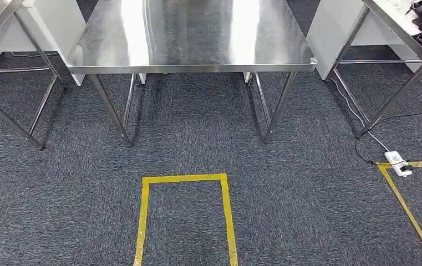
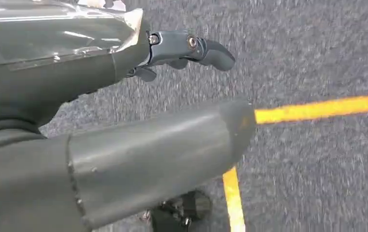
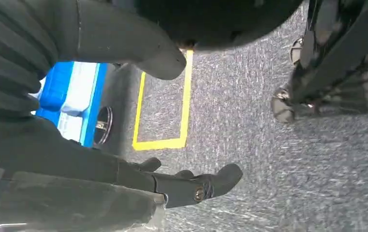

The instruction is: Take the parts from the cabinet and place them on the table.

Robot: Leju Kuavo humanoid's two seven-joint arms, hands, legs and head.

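Observation:
A bare stainless steel table (image 1: pixel 192 67) stands straight ahead across the carpet. My left hand (image 2: pixel 162 145) hangs over the floor, its thick thumb apart from the dark fingers (image 2: pixel 206 48), which reach out with nothing between them. My right hand (image 3: pixel 172 186) also hangs low, its fingers (image 3: pixel 220 179) stretched out and holding nothing. A shiny clear film covers the grey surface at the base of each hand's fingers (image 2: pixel 61 34) (image 3: pixel 75 203).
A yellow tape square (image 1: pixel 183 178) marks the carpet in front of the table. More steel tables stand at the left (image 1: pixel 9 33) and right (image 1: pixel 397 22). A white power strip (image 1: pixel 398 163) and cable lie at the right. A blue and white object (image 3: pixel 75 101) stands near my right hand.

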